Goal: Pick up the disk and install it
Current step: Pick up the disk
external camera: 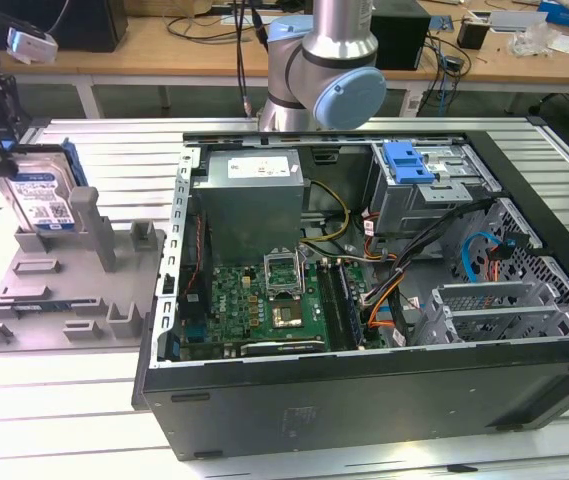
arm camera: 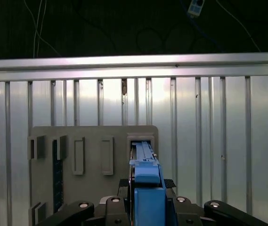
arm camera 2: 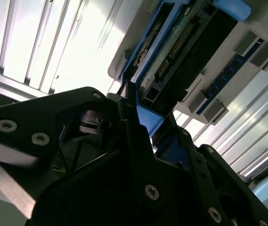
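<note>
Pincer [external camera: 2, 160] up at ten o'clock of the exterior view, pressed together on the one disk [external camera: 46, 200] and pinching its blue-framed edge. One pincer, one disk, one arm [external camera: 334, 70], with the arm's grey-and-blue joint at twelve o'clock.

Disk upright on its edge, white-and-blue label facing out, lower edge down in a slot of the single grey fixture [external camera: 54, 290] at nine o'clock. Not lifted clear yet. Fixture flat on the slatted metal surface [external camera: 64, 420], just beside the wall of the one open computer case [external camera: 364, 390].

Over to the first wrist view: blue carrier rail of the disk [arm camera: 145, 160] caught between two black fingers [arm camera: 124, 184], one each side, both touching it. Grey fixture [arm camera: 91, 136] beyond, on the ribbed surface [arm camera: 209, 141].

Second wrist view now: underside of the disk [arm camera 2: 181, 42] on show, dark board and a row of connector pins, blue frame around it, pincer [arm camera 2: 141, 122] closed on the near end.

Back to the exterior view and inside the case, from centre out to three o'clock. One grey power-supply box [external camera: 254, 195] at ten o'clock of the case. One green motherboard [external camera: 264, 300] at seven o'clock. One bare blue latch piece [external camera: 409, 160] at one o'clock, on top of the drive cage, well apart from the disk.
</note>
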### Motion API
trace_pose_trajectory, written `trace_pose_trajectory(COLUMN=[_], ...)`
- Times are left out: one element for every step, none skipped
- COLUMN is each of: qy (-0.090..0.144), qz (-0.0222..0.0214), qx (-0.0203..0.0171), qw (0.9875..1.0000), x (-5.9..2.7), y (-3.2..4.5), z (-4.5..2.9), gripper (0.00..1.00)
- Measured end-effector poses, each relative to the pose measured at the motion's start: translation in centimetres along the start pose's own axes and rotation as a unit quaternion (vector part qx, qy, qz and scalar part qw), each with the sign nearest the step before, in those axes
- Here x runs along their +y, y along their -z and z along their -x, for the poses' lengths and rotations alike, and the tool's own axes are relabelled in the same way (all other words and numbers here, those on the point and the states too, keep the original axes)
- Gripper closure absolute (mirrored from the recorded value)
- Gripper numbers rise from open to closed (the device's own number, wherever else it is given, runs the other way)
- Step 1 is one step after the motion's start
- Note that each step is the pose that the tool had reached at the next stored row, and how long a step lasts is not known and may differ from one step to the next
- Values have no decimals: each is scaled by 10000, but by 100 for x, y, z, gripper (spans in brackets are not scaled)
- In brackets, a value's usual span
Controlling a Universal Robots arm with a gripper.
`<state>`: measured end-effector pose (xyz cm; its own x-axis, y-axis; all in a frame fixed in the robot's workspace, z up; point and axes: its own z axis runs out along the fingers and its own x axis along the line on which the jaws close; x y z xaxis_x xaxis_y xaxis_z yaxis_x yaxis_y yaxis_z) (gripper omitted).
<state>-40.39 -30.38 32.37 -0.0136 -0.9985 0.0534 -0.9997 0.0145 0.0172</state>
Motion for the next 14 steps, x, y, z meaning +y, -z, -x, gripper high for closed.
trace_pose_trajectory(qy=[0,0,0,0,0,0,0,0,0,0,0,0,0,0], qz=[0,0,0,0,0,0,0,0,0,0,0,0,0,0], qx=[0,0,0,0,0,0,0,0,0,0,0,0,0,0], qw=[10000,10000,10000,10000,10000,10000,10000,10000,10000,10000,10000,10000,10000,10000], x=[0,0,1,1,2,2,2,3,3,3,3,4,4,4], y=[17,29,59,82,97,113,128,141,158,169,183,198,214,230], z=[-1,-1,-3,-4,-5,-6,-7,-8,-8,-9,-10,-11,-11,-12], gripper=[64,64,64,64,64,64,64,64,64,64,64,64,64,64])
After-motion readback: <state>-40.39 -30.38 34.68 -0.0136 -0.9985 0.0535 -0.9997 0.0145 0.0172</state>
